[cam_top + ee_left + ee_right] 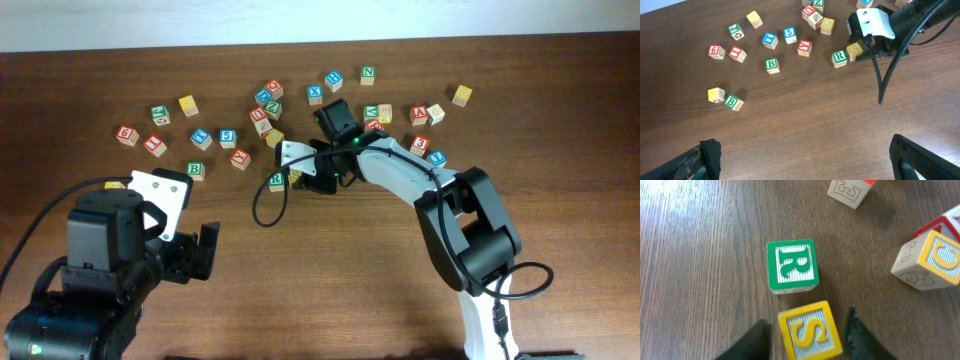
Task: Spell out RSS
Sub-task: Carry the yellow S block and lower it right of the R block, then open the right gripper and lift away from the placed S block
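Observation:
The R cube [791, 266], a green R on a pale face, lies on the table; it also shows in the overhead view [277, 180] and the left wrist view [839, 57]. A yellow S cube [810, 330] sits right beside it, slightly turned, also seen from the left wrist [855, 49]. My right gripper [807, 335] is open with a finger on each side of this S cube and a small gap to each. I cannot pick out a second S cube. My left gripper [805, 155] is open and empty over bare wood at the front left.
Several letter cubes lie scattered across the back of the table. A green B cube [772, 65] and a yellow cube [716, 94] lie to the left. A cube with a C [935, 260] lies just beyond my right gripper.

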Tool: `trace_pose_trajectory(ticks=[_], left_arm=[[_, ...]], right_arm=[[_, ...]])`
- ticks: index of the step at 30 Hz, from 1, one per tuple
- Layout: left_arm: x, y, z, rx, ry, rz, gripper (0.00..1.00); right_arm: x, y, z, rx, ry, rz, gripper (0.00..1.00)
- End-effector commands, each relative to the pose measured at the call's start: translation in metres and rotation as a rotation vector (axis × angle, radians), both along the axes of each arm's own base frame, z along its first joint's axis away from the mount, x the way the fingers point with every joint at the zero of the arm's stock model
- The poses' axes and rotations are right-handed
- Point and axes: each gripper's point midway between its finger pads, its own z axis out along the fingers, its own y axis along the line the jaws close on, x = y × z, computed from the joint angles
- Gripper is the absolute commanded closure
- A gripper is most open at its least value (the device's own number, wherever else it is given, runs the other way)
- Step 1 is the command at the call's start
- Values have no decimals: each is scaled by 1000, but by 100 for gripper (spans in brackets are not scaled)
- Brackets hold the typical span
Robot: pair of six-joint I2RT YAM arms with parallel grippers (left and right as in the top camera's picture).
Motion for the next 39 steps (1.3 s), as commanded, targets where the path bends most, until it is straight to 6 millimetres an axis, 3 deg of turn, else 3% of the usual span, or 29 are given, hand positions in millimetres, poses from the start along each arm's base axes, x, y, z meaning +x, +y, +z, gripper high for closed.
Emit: trace_pose_trajectory(ticks=[1,8,12,25,34,39], left_arm=[[-1,-1,-1,3,0,-15,1],[-1,-1,-1,3,-1,-15,1],[-1,-1,-1,3,0,-15,1],[-1,-1,-1,3,0,-15,1],[-1,-1,-1,3,0,-15,1],[-1,-1,-1,3,0,-15,1]], right_arm=[[0,7,-1,12,6,12,55],[1,7,1,17,21,-11,49],[4,1,-4,-26,6,-33,59],[4,2,-12,-34,16,-45,71],[-1,8,-13,-36,17,-30,72],[-1,8,-13,-35,32,-51,66]])
